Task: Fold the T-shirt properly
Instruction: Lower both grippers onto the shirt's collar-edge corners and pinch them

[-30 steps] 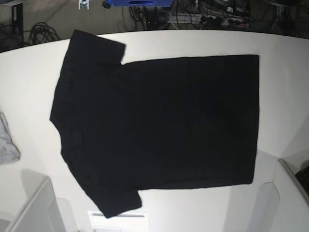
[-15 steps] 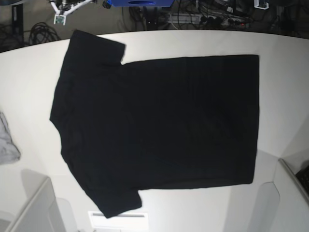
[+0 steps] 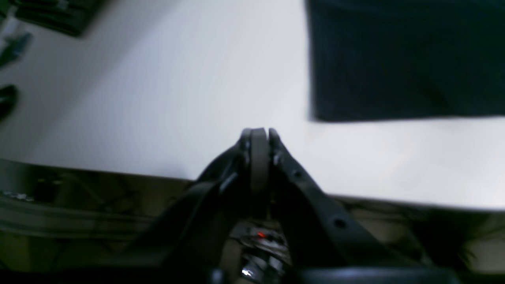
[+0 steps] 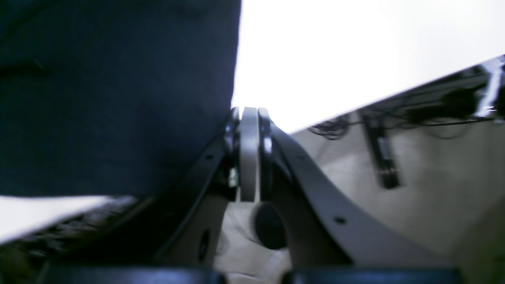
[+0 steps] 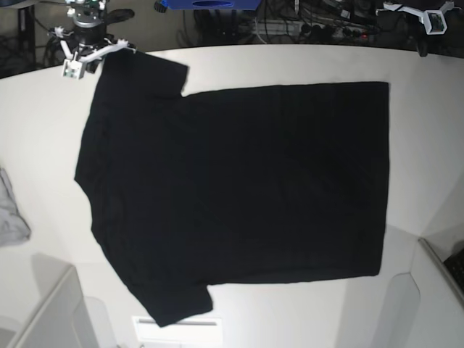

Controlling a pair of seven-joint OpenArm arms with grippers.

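The T-shirt (image 5: 239, 188) lies spread flat on the white table (image 5: 290, 65), plain black side up, with its collar to the left and hem to the right. My right gripper (image 4: 248, 112) is shut and empty, hovering at the table's far edge beside the shirt's far sleeve (image 4: 118, 98); its arm (image 5: 85, 45) shows at the top left of the base view. My left gripper (image 3: 258, 132) is also shut and empty, over bare table near the shirt's far hem corner (image 3: 394, 59); its arm (image 5: 417, 16) shows at the top right.
A small grey cloth (image 5: 11, 214) lies at the table's left edge. Pale bins stand at the near left (image 5: 51, 312) and near right (image 5: 435, 290). Cables and gear (image 5: 304, 22) clutter the floor beyond the far edge.
Both arms have come into the base view along the far edge. The right arm has risen and moved left towards the far sleeve. The shirt has not moved.
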